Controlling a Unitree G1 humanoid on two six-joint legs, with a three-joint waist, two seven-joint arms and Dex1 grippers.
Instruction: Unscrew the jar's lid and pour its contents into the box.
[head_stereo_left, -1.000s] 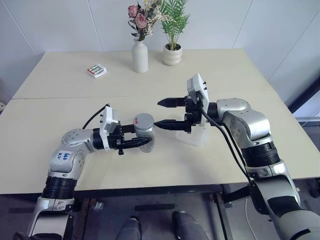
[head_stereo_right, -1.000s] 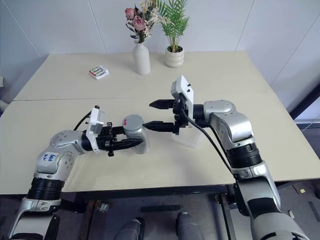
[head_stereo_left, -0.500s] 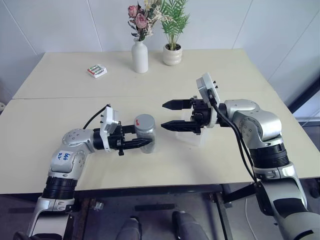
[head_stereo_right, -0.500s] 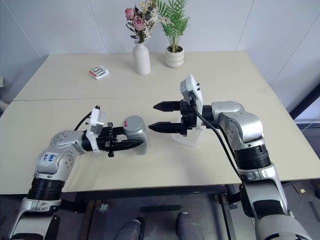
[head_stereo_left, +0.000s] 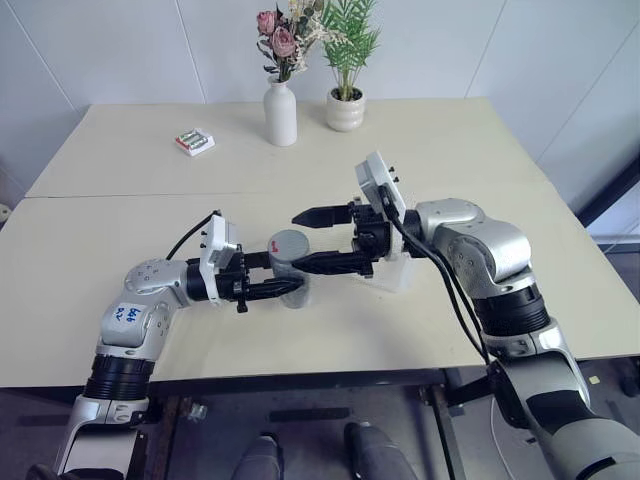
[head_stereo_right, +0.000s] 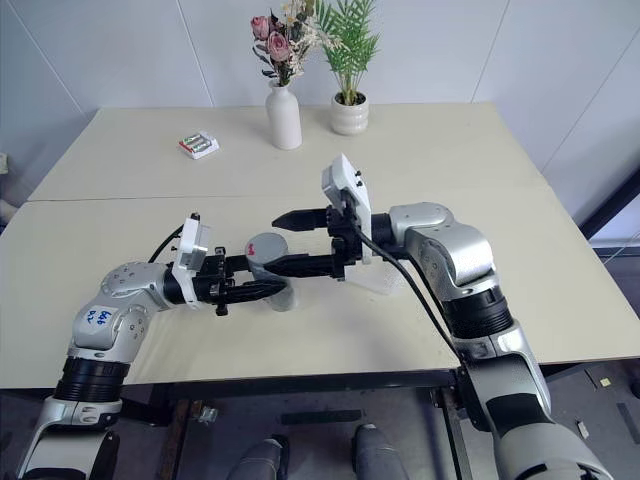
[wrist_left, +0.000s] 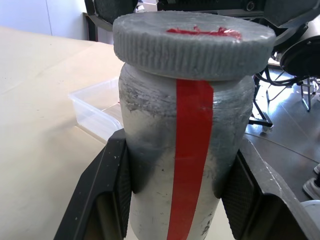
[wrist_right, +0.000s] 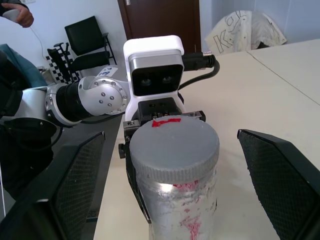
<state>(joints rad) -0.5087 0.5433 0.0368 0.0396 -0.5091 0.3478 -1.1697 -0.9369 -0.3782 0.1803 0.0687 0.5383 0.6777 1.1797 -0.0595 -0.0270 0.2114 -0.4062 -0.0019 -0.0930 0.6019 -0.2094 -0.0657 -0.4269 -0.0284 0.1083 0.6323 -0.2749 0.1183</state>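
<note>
My left gripper (head_stereo_left: 283, 287) is shut on the jar (head_stereo_left: 291, 281) and holds it upright just above the table. The jar is a frosted clear cylinder with a red stripe (wrist_left: 190, 165), and the left fingers (wrist_left: 107, 195) press on both its sides. The grey lid (head_stereo_left: 288, 243) with a red mark sits on top (wrist_right: 172, 145). My right gripper (head_stereo_left: 298, 241) is open and level, with one finger on each side of the lid and clear of it. The contents are hidden inside the jar. The box (head_stereo_left: 400, 275), clear plastic, stands on the table behind the right gripper.
At the back of the table (head_stereo_left: 120, 210) stand a white vase (head_stereo_left: 280, 112) with flowers and a small potted plant (head_stereo_left: 345, 108). A battery pack (head_stereo_left: 194, 141) lies at the back left. A person's hand (wrist_right: 17, 12) shows far off in the room.
The right gripper, still open, first drew away to the right, then came back left, and its fingers now straddle the lid. The left gripper and jar have stayed put.
</note>
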